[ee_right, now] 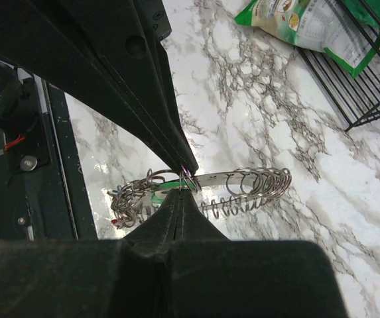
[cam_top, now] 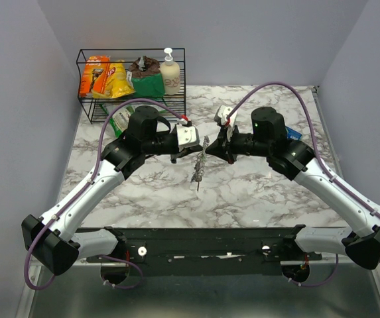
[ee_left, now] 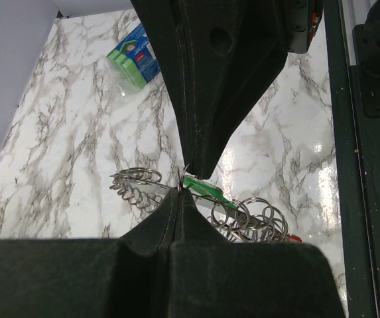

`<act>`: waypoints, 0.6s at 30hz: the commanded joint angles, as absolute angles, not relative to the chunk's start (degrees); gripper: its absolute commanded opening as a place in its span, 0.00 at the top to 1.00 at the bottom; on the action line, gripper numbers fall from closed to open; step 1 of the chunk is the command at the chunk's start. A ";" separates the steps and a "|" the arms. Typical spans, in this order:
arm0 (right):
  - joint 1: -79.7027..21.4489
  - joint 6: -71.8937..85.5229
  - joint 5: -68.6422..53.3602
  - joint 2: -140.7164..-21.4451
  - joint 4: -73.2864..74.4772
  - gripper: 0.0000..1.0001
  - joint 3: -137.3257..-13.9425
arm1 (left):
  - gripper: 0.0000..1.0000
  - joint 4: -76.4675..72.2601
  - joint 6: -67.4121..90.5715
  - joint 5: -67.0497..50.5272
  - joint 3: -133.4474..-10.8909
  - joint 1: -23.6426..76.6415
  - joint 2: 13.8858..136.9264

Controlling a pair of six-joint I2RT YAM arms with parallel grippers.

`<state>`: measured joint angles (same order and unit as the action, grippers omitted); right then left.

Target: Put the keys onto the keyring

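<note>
Keyring (cam_top: 199, 167) between left gripper (ee_left: 183, 187) and right gripper (ee_right: 186, 177); both clenched on it

Marble-look tabletop (cam_top: 256, 192) in a pale lavender-grey booth.
Plain walls (cam_top: 243, 33) at back, L & R; light is soft & even, w/ glare spots on the glossy top in the wrist views. Black wire rack (cam_top: 83, 86) stands at the table's back-left corner against the back wall, holding orange & yellow snack bags (cam_top: 107, 76), a green pack (cam_top: 148, 85) w/ smth brown on top, and a cream pump bottle (cam_top: 170, 73). Green pouch (ee_right: 296, 23) lies just in front of the rack; blue-green packet (ee_left: 133, 56) lies flat on the R side. Grey metal floor (cam_top: 196, 298) shows below the near edge.
</note>
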<state>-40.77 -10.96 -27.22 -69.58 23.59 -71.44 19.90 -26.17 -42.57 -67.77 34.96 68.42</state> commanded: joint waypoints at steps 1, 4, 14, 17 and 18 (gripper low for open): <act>-40.61 -10.20 -25.05 -70.93 22.06 0.99 -74.71 | 1.00 18.28 -26.54 -43.86 -68.12 35.60 67.32; -40.61 -10.02 -24.52 -71.28 22.06 0.99 -75.23 | 1.00 18.28 -26.46 -43.86 -68.20 35.60 67.41; -40.61 -9.67 -22.15 -70.66 21.97 0.99 -73.39 | 1.00 18.19 -26.81 -43.33 -68.03 35.60 66.62; -40.61 -9.41 -21.71 -70.05 22.06 0.99 -72.78 | 1.00 18.19 -26.98 -43.59 -68.03 35.60 66.62; -40.61 -9.32 -21.62 -69.87 21.97 0.99 -72.69 | 1.00 18.19 -27.07 -43.59 -68.03 35.60 66.62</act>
<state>-40.82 -9.82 -25.82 -70.61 23.62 -73.08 19.77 -26.52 -41.50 -67.77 34.94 68.42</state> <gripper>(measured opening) 0.012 0.009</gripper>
